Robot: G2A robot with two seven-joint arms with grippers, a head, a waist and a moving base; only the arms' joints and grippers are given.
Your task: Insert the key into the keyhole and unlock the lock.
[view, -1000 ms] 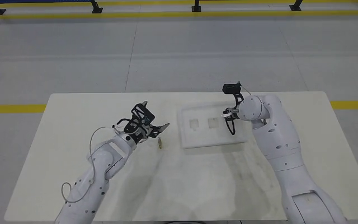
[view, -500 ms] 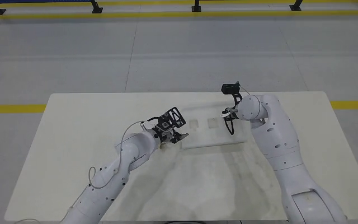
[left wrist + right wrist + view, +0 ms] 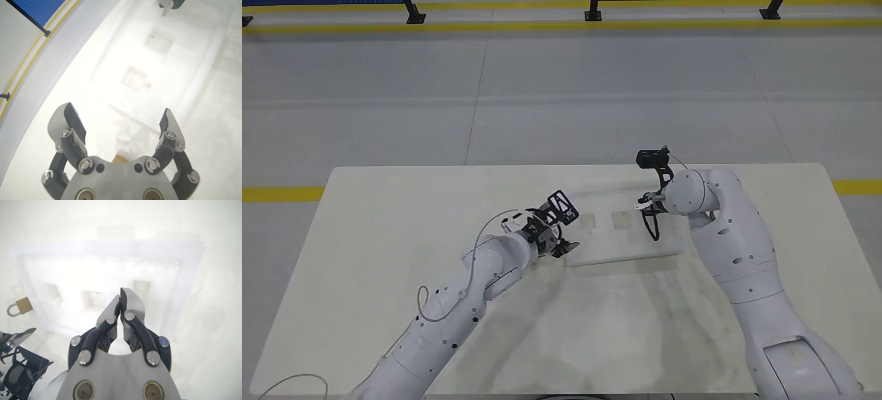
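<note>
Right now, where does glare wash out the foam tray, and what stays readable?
Left wrist view: the foam tray is blown out, recesses faint; the padlock's brass edge stands out. Right wrist view: same glare, yet the padlock reads clearly beside the tray. Top view: even light, tray pale against the table.

Left gripper (image 3: 118, 109) observed to have travelled from well left of the foam tray (image 3: 627, 250) to the tray's left edge, its arm stretched further out. The padlock (image 3: 19, 308), previously lying exposed beside the tray, now sits beneath the gripper's palm, covered from above.
</note>
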